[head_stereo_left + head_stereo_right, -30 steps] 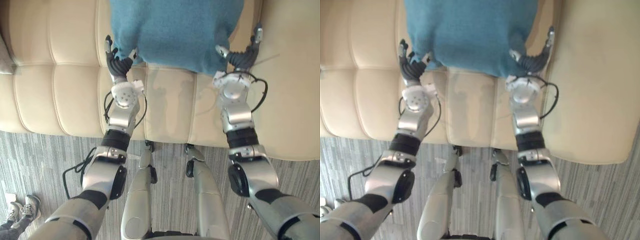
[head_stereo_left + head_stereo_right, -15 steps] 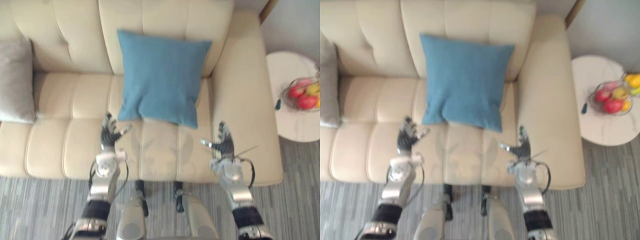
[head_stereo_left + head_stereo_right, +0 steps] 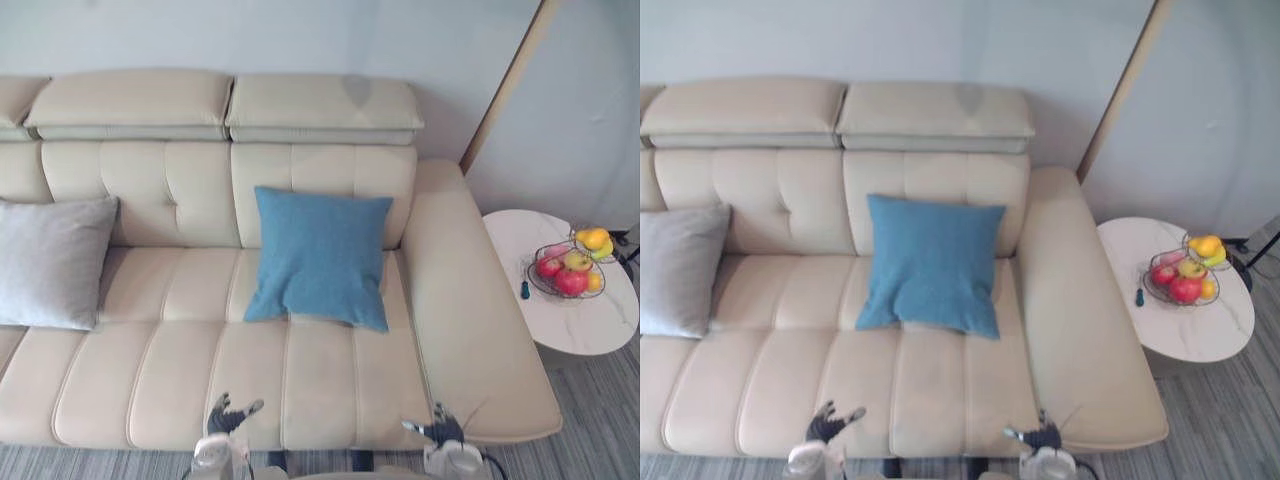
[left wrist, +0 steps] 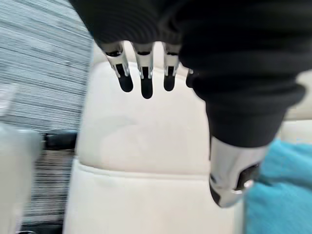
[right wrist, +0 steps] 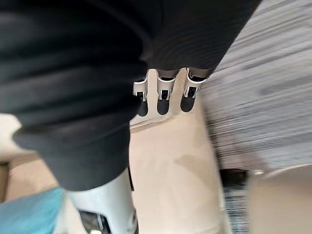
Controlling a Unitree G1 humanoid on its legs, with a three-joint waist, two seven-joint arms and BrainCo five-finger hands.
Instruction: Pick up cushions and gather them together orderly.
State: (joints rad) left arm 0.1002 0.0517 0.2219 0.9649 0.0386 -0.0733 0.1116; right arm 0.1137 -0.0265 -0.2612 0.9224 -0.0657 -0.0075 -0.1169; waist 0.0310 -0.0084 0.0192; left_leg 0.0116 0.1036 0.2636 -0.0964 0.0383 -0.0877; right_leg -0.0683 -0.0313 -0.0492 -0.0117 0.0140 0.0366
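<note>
A square blue cushion [image 3: 320,255] of nubby fabric leaned upright against the back of the cream, tufted leather sofa [image 3: 150,370], toward its right armrest. A smooth grey cushion [image 3: 50,262] stood well apart at the left end. The left hand [image 3: 226,415] and right hand [image 3: 441,431] hovered at the seat's front edge, fingers spread, holding nothing.

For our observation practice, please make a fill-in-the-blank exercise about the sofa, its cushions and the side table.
The cushion leaning on the backrest near the sofa's armrest is ____ in colour.
The grey cushion sits at the sofa's ____ end.
The wire basket on the round side table holds ____.
The left hand and right hand, fingers open, are by the seat's ____ edge.
Missing words: blue; left; fruit; front.
</note>
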